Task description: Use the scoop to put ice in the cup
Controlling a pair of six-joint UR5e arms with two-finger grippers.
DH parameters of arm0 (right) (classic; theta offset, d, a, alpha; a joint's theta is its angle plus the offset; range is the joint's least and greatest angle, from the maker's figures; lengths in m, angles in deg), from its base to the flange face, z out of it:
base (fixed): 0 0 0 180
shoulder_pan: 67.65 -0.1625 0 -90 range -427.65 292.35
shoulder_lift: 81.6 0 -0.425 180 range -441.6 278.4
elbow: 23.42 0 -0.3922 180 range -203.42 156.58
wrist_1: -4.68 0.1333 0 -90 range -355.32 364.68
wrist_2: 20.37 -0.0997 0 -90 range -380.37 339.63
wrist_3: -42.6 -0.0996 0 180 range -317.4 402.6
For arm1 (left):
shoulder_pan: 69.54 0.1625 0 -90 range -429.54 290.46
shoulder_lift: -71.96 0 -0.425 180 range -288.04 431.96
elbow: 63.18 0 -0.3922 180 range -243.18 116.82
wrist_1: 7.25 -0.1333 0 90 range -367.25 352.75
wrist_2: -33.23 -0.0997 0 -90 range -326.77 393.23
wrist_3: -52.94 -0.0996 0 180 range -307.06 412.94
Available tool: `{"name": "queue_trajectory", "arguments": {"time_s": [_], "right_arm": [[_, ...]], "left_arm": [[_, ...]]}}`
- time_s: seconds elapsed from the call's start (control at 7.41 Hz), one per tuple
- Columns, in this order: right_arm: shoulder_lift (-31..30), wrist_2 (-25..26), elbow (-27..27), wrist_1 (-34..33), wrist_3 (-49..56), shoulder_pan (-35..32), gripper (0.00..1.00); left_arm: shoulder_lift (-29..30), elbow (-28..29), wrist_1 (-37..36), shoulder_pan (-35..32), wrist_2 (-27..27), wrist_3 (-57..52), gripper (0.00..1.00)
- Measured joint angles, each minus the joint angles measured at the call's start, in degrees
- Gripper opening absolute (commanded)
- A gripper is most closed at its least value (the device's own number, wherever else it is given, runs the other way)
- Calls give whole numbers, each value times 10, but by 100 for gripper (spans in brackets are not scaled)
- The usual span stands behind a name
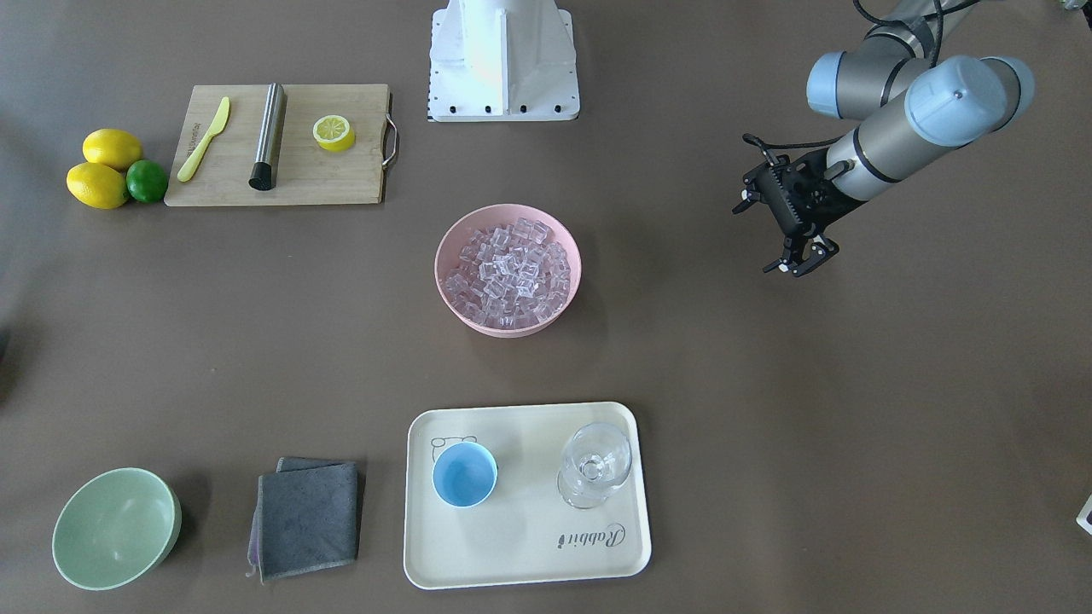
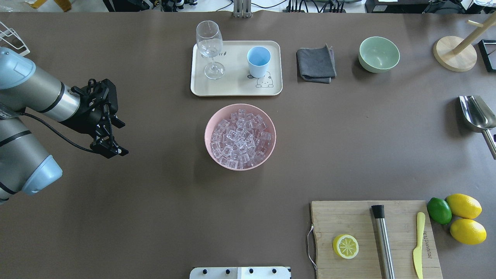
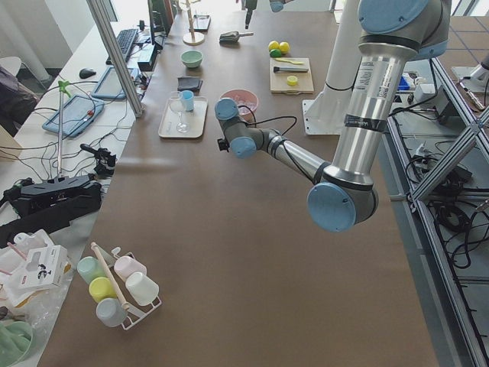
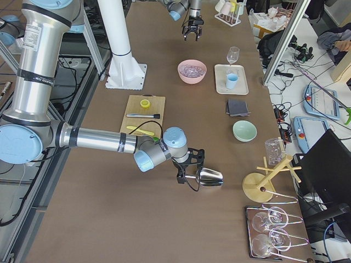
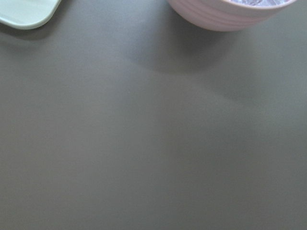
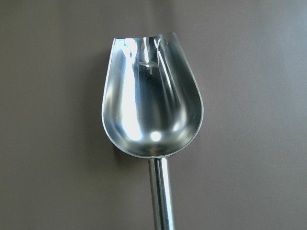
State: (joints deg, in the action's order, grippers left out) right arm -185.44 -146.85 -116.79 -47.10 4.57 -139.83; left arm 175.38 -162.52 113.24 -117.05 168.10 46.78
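The ice (image 2: 240, 135) fills a pink bowl (image 2: 211, 120) at the table's middle. The light-blue cup (image 2: 258, 60) stands empty and upright on a cream tray (image 2: 232, 88) beyond the bowl. The steel scoop (image 2: 476, 112) is at the table's far right, empty in the right wrist view (image 6: 151, 110), its handle running toward the camera. My right gripper (image 4: 189, 176) is above the scoop's handle; it is open and does not grip it. My left gripper (image 2: 121, 138) is open and empty, well left of the bowl, above the table.
A clear stemmed glass (image 2: 210, 46) stands on the tray beside the cup. A grey cloth (image 2: 316, 64) and a pale green bowl (image 2: 379, 54) lie right of the tray. A cutting board (image 2: 348, 217) with a steel cylinder, knife and half lemon is front right, beside lemons and a lime.
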Motion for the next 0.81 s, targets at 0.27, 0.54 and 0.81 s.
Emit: {"name": "queue_trajectory", "arguments": {"time_s": [0.27,0.54,0.81], "right_arm": [[-2,9,2,2,1,21,93],[-2,12,14,4,11,29,90],[-2,13,21,5,15,34,87]], "left_arm": [[7,35,82,12,-18,-33,99],[31,62,102,19,-27,-83,99],[58,80,107,34,-45,-98,99]]}}
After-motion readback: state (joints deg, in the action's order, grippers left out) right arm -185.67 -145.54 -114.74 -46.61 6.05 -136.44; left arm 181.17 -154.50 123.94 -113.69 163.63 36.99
